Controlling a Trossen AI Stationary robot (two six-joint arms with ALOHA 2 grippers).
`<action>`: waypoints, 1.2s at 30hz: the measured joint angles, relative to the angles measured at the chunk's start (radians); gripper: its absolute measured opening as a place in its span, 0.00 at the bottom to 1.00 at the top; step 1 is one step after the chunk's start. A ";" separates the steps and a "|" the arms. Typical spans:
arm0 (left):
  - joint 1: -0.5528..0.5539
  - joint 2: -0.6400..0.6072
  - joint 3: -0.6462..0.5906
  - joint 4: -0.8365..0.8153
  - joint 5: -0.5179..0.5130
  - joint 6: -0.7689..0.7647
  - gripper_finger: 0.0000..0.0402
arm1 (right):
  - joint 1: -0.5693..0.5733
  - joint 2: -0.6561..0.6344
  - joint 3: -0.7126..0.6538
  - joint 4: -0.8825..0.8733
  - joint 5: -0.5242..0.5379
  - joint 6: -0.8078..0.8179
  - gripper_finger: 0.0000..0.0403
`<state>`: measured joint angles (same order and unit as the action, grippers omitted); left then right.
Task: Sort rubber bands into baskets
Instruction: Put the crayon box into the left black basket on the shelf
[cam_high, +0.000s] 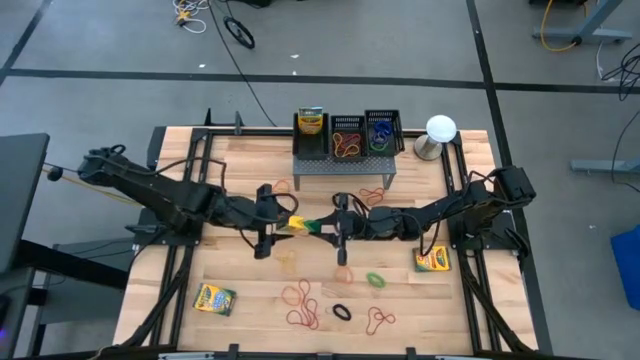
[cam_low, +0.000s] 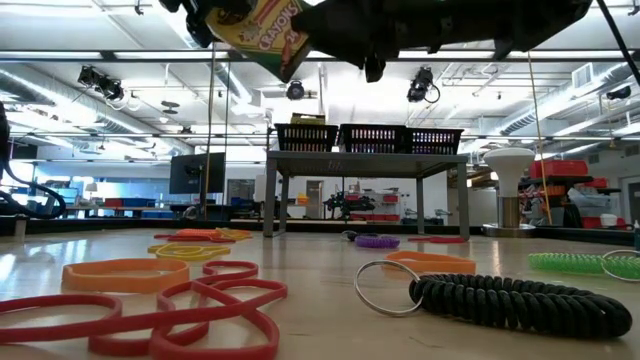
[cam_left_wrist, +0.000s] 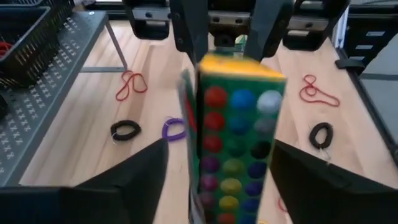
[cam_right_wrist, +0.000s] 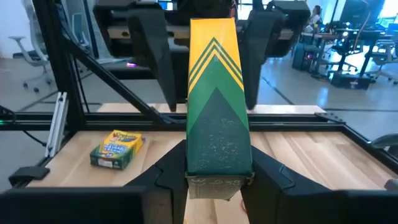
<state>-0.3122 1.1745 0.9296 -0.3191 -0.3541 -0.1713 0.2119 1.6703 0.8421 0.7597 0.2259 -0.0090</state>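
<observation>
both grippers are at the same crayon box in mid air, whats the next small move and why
Probably the left gripper should close on the crayon box. The right gripper is shut on its near end, holding it above the table, while the left fingers stand open on either side of the far end without gripping. Only once that grip is firm should the right let go.

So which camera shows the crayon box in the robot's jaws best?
The right wrist view: the crayon box fills the middle, gripped by the right jaws, with the open left jaws either side of its far end. The left wrist view shows its dotted face blurred; the high view shows it tiny; the low view shows its printed front at the top edge.
</observation>
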 joint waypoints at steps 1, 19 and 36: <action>0.000 -0.001 0.010 -0.001 0.008 -0.004 0.65 | 0.000 0.000 0.000 0.000 0.000 -0.001 0.30; 0.052 -0.007 0.120 -0.090 0.096 0.002 0.25 | -0.002 0.000 0.000 0.036 0.007 -0.040 0.32; 0.376 0.108 0.664 -0.728 0.233 0.243 0.25 | 0.017 0.000 0.000 -0.254 0.186 -0.011 0.47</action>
<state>0.0638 1.2824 1.5933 -1.0474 -0.1211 0.0714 0.2285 1.6703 0.8421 0.5056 0.4122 -0.0200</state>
